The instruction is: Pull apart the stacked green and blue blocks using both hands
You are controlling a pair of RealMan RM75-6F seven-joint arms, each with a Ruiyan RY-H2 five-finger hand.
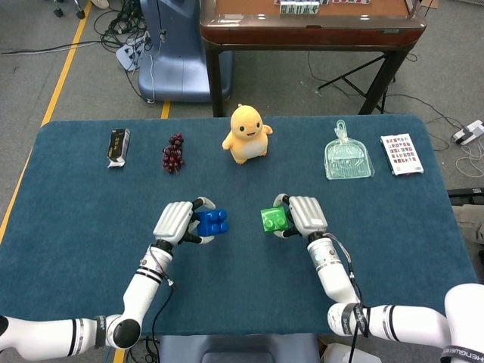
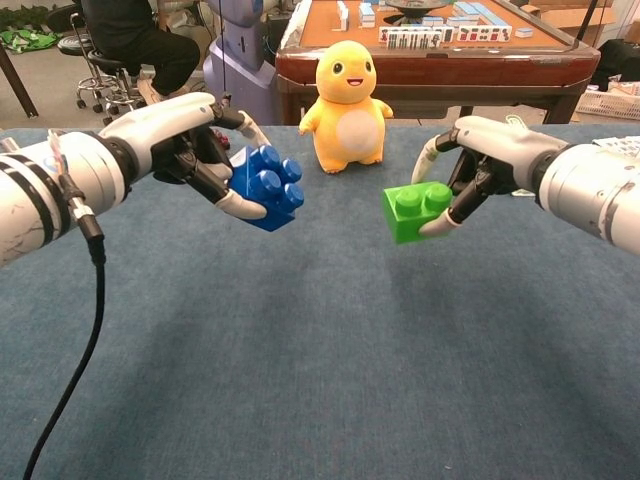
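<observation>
The two blocks are apart. My left hand (image 1: 176, 222) (image 2: 190, 150) grips the blue block (image 1: 212, 222) (image 2: 266, 187), which is tilted with its studs facing right, well above the table. My right hand (image 1: 304, 215) (image 2: 480, 165) holds the green block (image 1: 272, 220) (image 2: 416, 211) by its right side, studs up, low over the blue cloth (image 1: 242, 295). A gap about one block wide separates the two blocks in the head view.
A yellow plush toy (image 1: 246, 134) stands at the back middle. Grapes (image 1: 173, 153) and a dark packet (image 1: 119, 147) lie back left. A clear dustpan (image 1: 347, 160) and a printed card (image 1: 401, 153) lie back right. A wooden table (image 1: 310, 26) stands behind.
</observation>
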